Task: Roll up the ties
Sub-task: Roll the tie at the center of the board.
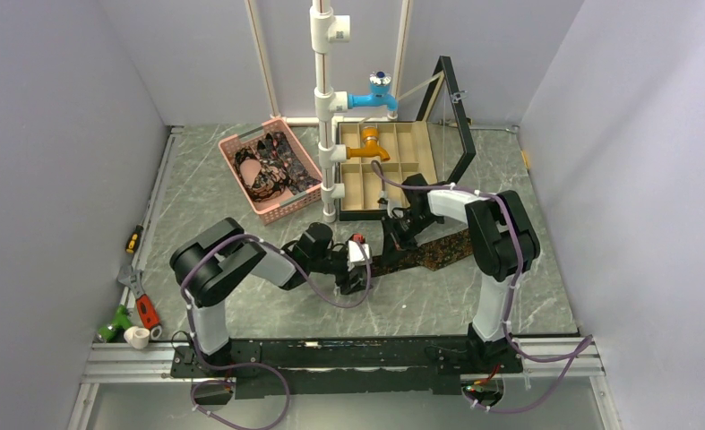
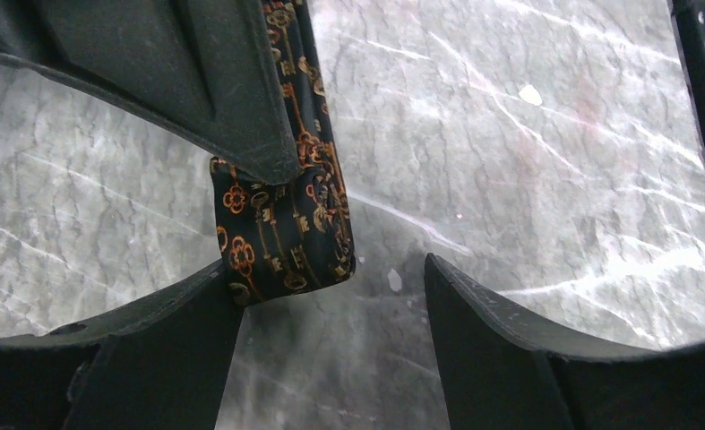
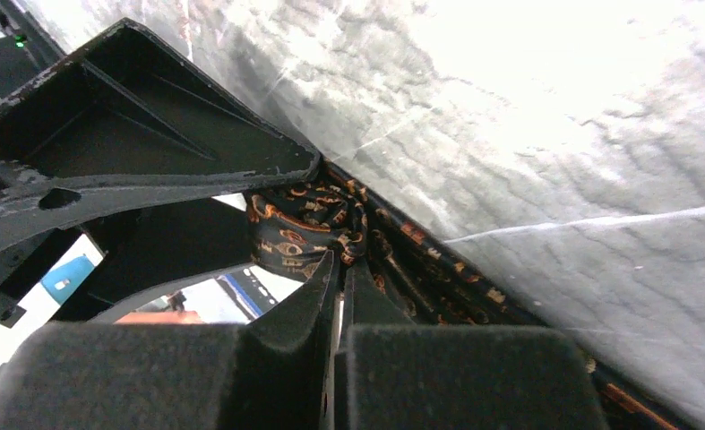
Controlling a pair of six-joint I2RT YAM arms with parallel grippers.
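Grey marbled table (image 1: pixel 241 305), and on it a pink basket (image 1: pixel 286 209) back left, a wooden box (image 1: pixel 417 143) with its lid up beside a white pipe stand (image 1: pixel 328 170), and one patterned tie (image 1: pixel 442 249) lying mid-table.

tie (image 2: pixel 281 242) cut by top edge, red-handled tool (image 1: pixel 147 312) too small to identify

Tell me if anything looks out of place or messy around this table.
Mostly the left edge: a screwdriver, a red-handled tool and a white pipe fitting lie scattered off the mat beside the wall. The ties in the pink basket are a jumbled heap. The tie on the mat looks fine.
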